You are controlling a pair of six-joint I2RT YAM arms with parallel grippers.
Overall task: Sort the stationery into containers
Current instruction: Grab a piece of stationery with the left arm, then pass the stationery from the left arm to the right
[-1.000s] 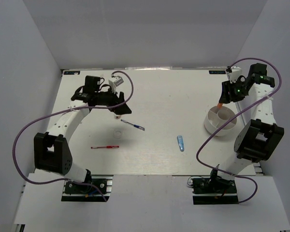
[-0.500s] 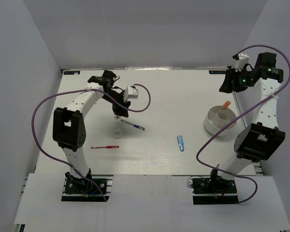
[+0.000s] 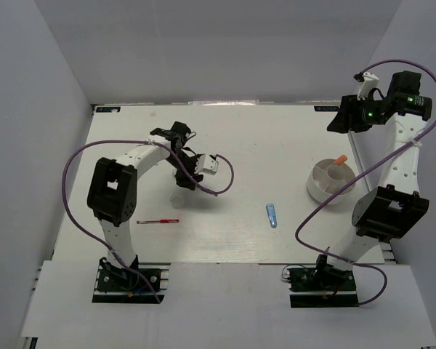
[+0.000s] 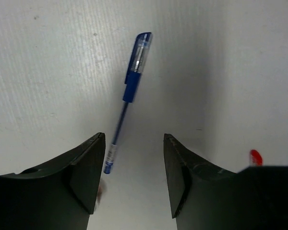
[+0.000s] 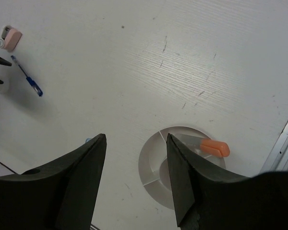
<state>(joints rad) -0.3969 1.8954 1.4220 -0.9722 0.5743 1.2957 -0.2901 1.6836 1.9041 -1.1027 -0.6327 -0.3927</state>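
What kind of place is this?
Probably a robot lab test booth: left arm and right arm bolted to a white table, plain white walls around it, a blue pen and divided bowl laid out.

Table [image 4: 221,57] matt, fine grain; blue pen [image 4: 132,86] glossy plastic; bowl [image 5: 149,165] smooth plastic; left pincer [image 4: 133,153] matt black, scuffed

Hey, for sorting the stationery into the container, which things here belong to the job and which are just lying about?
Job: slim blue pen; slim red pen; small light-blue piece; orange-capped white marker; pinkish-white pencil sharpener; round white divided bowl.
Just there: purple robot cables; pale enclosure walls.
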